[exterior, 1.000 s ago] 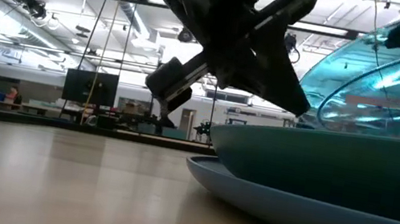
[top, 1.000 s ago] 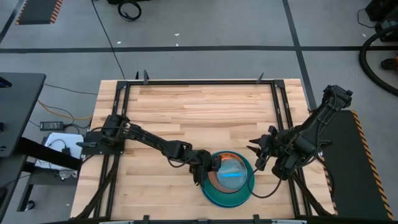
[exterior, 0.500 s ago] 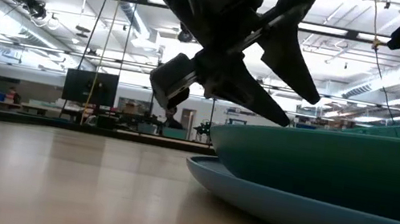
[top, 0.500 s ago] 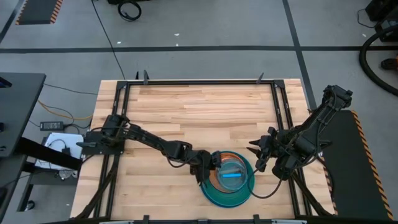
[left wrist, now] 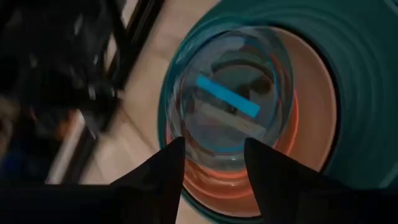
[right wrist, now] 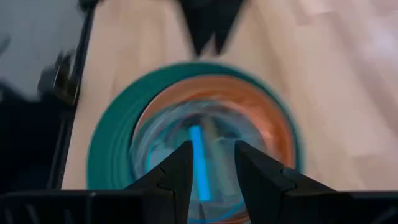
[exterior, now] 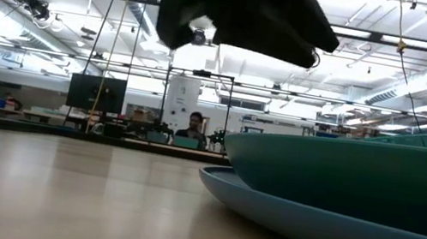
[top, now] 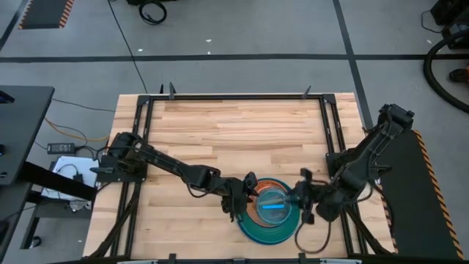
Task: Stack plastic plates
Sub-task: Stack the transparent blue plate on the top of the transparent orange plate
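The plastic plates sit nested in one pile near the front edge of the worktop, right of its middle: a teal plate at the rim, a tan-brown one inside it, orange showing next, and a clear cyan small plate on top. In the low view a blue plate lies under the teal one. We judge the pile near done, so the risk now lies with the arms, not the plates. The left claw hangs just beside the pile's left edge, released and holding nothing, its fingers spread with the top plate showing in the gap between them. The right claw sits close at the pile's right edge, also unclenched and empty, its fingers parted over the plates. With both so near, a sideways move by either could catch the raised teal rim and push the whole pile across the worktop, or tip the light top plate out of its seat. We cannot tell whether that cyan plate lies quite flat and centred. If it is tilted, a light brush might slide it off, and the two claws facing each other across the pile could also collide.
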You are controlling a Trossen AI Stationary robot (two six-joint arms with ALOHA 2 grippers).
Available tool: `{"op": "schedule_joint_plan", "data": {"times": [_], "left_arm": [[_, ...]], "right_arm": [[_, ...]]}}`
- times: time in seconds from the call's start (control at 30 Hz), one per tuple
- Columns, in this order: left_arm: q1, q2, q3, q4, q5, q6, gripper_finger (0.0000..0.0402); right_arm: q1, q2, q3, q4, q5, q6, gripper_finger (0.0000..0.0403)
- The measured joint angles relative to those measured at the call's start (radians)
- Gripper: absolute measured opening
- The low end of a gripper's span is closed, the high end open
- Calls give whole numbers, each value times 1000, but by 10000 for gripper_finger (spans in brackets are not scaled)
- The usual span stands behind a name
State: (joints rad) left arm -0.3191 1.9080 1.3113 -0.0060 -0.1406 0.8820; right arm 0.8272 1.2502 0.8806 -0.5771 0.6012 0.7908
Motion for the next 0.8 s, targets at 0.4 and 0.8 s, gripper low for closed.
{"op": "schedule_joint_plan", "data": {"times": [0.4,0.8], "left_arm": [[-38,-86,-1,-143,-27,-437,173],[-83,-111,-1,-245,-35,-697,173]], "right_arm": [[-5,184,0,111,-309,-298,128],[23,296,0,168,-307,-543,128]]}}
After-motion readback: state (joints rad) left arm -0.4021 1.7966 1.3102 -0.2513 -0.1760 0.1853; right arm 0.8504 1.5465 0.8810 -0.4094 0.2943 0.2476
